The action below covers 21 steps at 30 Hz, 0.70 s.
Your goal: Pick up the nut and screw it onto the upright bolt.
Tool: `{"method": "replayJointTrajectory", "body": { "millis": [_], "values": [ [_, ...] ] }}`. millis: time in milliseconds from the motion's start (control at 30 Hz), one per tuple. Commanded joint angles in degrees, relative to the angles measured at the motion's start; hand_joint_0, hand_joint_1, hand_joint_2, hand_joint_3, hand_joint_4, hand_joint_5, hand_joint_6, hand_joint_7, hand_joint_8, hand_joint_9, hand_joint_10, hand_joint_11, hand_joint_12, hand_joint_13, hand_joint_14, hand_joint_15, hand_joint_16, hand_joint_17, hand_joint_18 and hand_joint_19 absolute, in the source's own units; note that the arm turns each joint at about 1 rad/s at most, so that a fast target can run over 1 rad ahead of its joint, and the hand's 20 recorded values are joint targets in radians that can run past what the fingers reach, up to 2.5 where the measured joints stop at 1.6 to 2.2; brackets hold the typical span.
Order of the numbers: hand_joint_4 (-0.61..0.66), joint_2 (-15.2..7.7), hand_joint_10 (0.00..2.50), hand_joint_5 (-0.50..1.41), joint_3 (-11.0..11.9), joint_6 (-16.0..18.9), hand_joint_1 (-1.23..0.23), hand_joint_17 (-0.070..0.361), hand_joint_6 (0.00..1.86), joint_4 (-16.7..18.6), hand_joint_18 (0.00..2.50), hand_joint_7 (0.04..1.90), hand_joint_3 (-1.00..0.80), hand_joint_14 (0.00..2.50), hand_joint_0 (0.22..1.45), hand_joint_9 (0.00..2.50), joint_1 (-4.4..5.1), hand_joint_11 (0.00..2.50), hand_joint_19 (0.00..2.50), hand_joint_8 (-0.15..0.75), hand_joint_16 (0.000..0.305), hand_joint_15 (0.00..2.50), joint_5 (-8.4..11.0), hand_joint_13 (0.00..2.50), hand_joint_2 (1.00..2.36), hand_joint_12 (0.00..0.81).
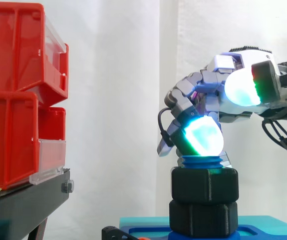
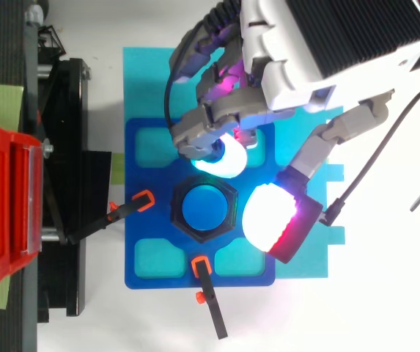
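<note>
Two black nuts [image 1: 203, 186] are counted on one blue bolt [image 1: 200, 161]; two red bins [image 1: 13, 50] and two clamps [image 2: 125, 213] are seen.

Black, chunky, six-sided nut [image 1: 204, 185], already threaded onto the bolt [image 1: 199, 161] and sitting level, directly on top of a second black hexagon [image 1: 203, 217] of the same build (another nut or the bolt's own collar, cannot tell which). Blue bolt, upright at the middle of the dark blue base plate [image 2: 173, 277], with a short length of ribbed thread showing above the nut's top face. From above, reads as a black hexagonal ring closed around a round blue core.
</note>
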Motion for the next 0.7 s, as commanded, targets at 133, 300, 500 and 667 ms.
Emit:
{"method": "replayJointTrajectory", "body": {
  "millis": [133, 300, 500, 667],
  "values": [
    [0.21, 0.0, 0.00, -0.05, 3.2, -0.1, -0.30, 0.095, 0.50, -2.0, 0.40, 1.01, -0.50, 0.01, 0.49, 1.11, -0.74, 0.09, 0.33, 0.218, 0.042, 0.27, -1.07, 0.73, 1.00, 0.334],
    [0.17, 0.0, 0.00, -0.11, 5.1, -0.1, -0.31, 0.098, 0.50, -3.3, 0.22, 0.72, -0.50, 0.00, 0.48, 0.80, -1.09, 0.00, 0.20, 0.206, 0.044, 0.04, -1.51, 0.51, 1.00, 0.330],
    [0.15, -0.1, 0.00, -0.13, 2.9, -0.1, -0.30, 0.098, 0.50, -1.6, 0.05, 0.64, -0.50, 0.00, 0.47, 0.64, -0.21, 0.00, 0.07, 0.203, 0.044, 0.00, -0.72, 0.37, 1.00, 0.334],
    [0.10, -0.1, 0.00, -0.16, -1.0, 0.4, -0.30, 0.092, 0.50, 3.5, 0.00, 0.57, -0.50, 0.00, 0.46, 0.42, 0.93, 0.00, 0.00, 0.169, 0.041, 0.00, 1.21, 0.10, 1.00, 0.317]
  ]
}}
